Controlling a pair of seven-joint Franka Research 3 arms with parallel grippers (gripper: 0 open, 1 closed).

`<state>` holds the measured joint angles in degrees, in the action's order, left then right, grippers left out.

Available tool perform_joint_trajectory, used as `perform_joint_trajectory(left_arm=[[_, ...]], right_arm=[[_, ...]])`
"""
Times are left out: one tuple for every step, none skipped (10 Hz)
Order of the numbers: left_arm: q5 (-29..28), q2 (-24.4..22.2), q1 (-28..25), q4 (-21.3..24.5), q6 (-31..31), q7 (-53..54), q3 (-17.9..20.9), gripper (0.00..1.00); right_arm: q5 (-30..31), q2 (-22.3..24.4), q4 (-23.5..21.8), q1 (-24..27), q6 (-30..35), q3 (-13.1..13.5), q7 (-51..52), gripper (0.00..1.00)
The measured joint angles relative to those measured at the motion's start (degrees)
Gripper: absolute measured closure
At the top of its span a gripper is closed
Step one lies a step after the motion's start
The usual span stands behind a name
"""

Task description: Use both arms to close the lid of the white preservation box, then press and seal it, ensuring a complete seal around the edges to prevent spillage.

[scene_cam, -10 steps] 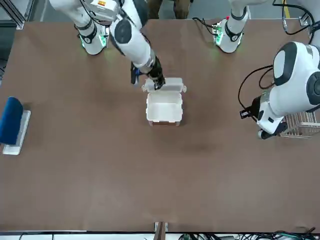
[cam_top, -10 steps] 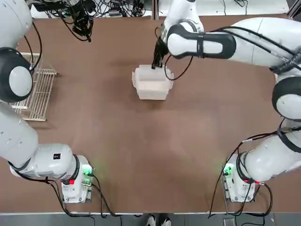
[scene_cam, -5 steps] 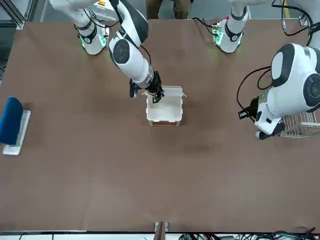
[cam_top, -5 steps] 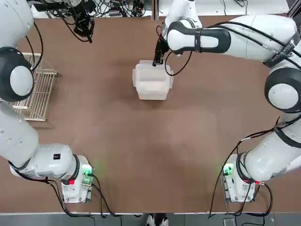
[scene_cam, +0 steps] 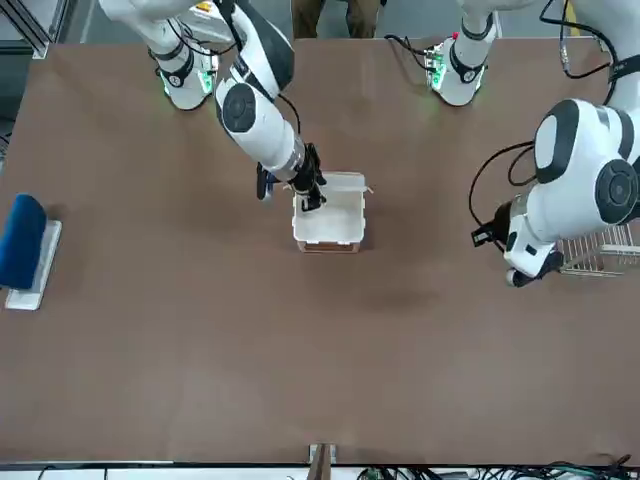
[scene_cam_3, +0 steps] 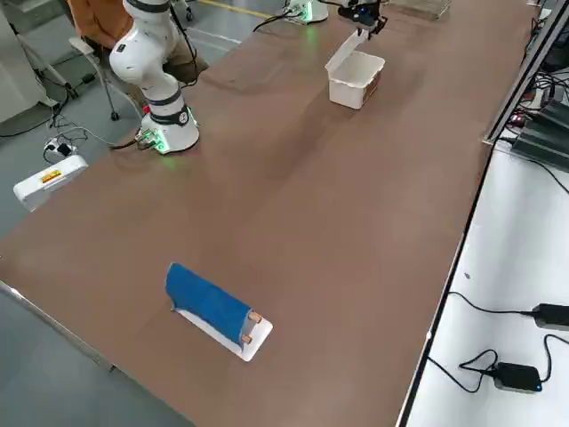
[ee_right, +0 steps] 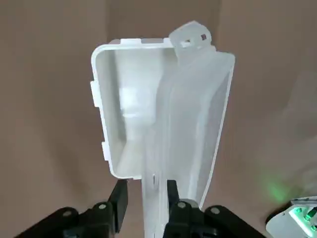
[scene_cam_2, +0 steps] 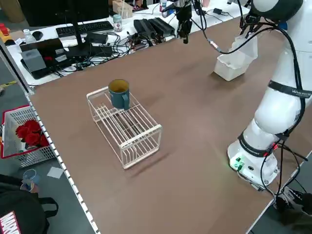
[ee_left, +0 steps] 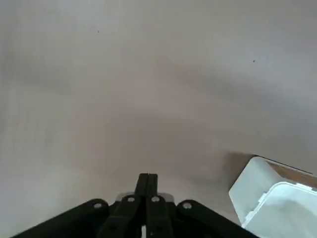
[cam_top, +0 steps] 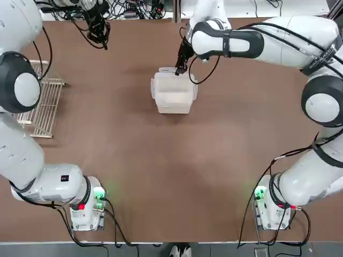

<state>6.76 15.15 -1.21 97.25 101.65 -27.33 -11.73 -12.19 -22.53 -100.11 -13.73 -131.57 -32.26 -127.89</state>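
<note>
My right gripper (ee_right: 145, 198) at far edge of box (cam_top: 172, 95), fingers (ee_right: 119, 198) parted a little, lid (ee_right: 190, 134) edge between them (lid tilted, box not shut). Box mid-table. My left gripper (ee_left: 147, 191) pinched tight, empty, over bare table (cam_top: 161, 171) near far left corner.

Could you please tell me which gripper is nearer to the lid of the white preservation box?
Right. The right gripper is at the lid, its jaws either side of the lid's edge at the far side of the box. The left gripper hangs well away, near the table's far left corner.
</note>
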Motion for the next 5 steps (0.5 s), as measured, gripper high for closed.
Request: perform_joint_trajectory(left_arm=[[0.0, 0.23, -0.11, 0.0, 0.13, 0.0, 0.01, 0.99], [0.0, 0.29, -0.25, 0.0, 0.16, 0.0, 0.04, 0.99], [0.0, 0.29, -0.34, 0.0, 0.17, 0.0, 0.05, 0.99], [0.0, 0.29, -0.37, 0.0, 0.18, 0.0, 0.06, 0.99], [0.0, 0.29, -0.32, 0.0, 0.2, 0.0, 0.05, 0.99]], right_arm=[[0.0, -0.2, 0.14, 0.27, 0.09, 0.04, 0.0, 0.6], [0.05, -0.48, 0.47, 0.59, 0.13, 0.12, 0.0, 0.6], [0.09, -0.69, 1.04, 1.13, 0.14, 0.26, 0.02, 0.6], [0.12, -0.81, 1.82, 1.86, 0.19, 0.39, 0.08, 0.58], [0.17, -0.94, 2.77, 2.68, 0.45, 0.62, 0.19, 0.58]])
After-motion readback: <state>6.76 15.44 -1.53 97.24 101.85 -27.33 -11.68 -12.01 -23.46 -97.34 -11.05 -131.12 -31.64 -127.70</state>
